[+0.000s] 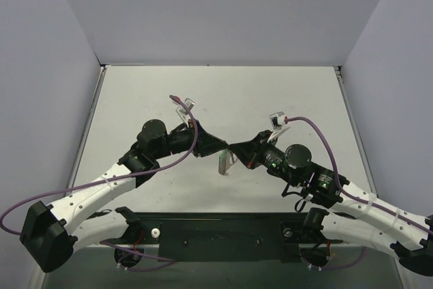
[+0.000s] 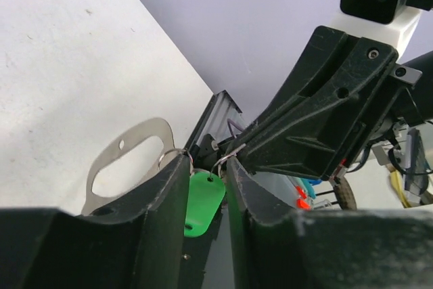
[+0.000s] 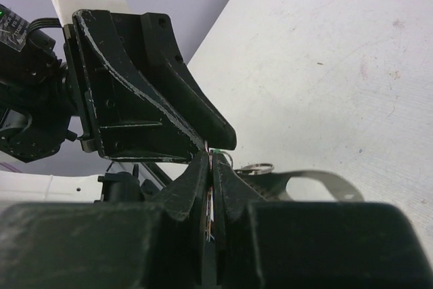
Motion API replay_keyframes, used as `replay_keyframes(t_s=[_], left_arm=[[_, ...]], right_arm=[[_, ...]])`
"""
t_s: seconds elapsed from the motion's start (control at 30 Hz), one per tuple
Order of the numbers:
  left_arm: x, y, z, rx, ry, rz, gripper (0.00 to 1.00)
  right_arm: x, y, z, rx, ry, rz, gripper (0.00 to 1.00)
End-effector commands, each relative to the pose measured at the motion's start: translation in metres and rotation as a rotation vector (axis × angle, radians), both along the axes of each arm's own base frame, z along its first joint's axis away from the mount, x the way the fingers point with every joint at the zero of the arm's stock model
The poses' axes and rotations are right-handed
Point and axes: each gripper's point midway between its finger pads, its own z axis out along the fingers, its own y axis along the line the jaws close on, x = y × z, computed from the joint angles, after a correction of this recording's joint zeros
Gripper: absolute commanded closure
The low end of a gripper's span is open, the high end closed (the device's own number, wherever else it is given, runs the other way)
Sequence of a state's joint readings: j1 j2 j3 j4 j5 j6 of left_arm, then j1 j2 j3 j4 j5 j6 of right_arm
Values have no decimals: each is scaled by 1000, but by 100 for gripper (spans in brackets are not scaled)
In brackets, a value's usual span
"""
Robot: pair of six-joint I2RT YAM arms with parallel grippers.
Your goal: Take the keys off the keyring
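Both grippers meet above the table's middle. My left gripper [image 1: 223, 146] [image 2: 206, 164] is opening to let go of the thin wire keyring [image 2: 169, 156], so its fingers [image 2: 169, 194] stand a little apart. A green plastic tag [image 2: 203, 197] hangs from the ring between them. A silvery bottle-opener plate [image 2: 128, 160] hangs on the left; it also shows in the top view [image 1: 224, 164]. My right gripper [image 1: 234, 148] [image 3: 210, 157] is pinched shut on the ring's wire, tip to tip with the left. Its fingers [image 2: 304, 126] loom opposite in the left wrist view. No tiny keys can be made out.
Purple cables [image 1: 193, 141] loop over both wrists. The white table [image 1: 216, 93] has side walls left, right and behind. The black base rail [image 1: 223, 231] runs along the near edge.
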State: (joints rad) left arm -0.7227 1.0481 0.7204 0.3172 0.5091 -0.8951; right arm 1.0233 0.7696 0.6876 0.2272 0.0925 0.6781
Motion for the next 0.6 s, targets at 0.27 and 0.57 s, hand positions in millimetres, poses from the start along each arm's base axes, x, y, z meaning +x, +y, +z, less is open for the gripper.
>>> replay_keyframes(t_s=[0.27, 0.57], left_arm=[[30, 16, 33, -3, -139, 157, 54], [20, 18, 36, 27, -203, 118, 55]], right_arm=[[-25, 13, 28, 28, -27, 141, 100], [-24, 14, 28, 15, -27, 146, 100]])
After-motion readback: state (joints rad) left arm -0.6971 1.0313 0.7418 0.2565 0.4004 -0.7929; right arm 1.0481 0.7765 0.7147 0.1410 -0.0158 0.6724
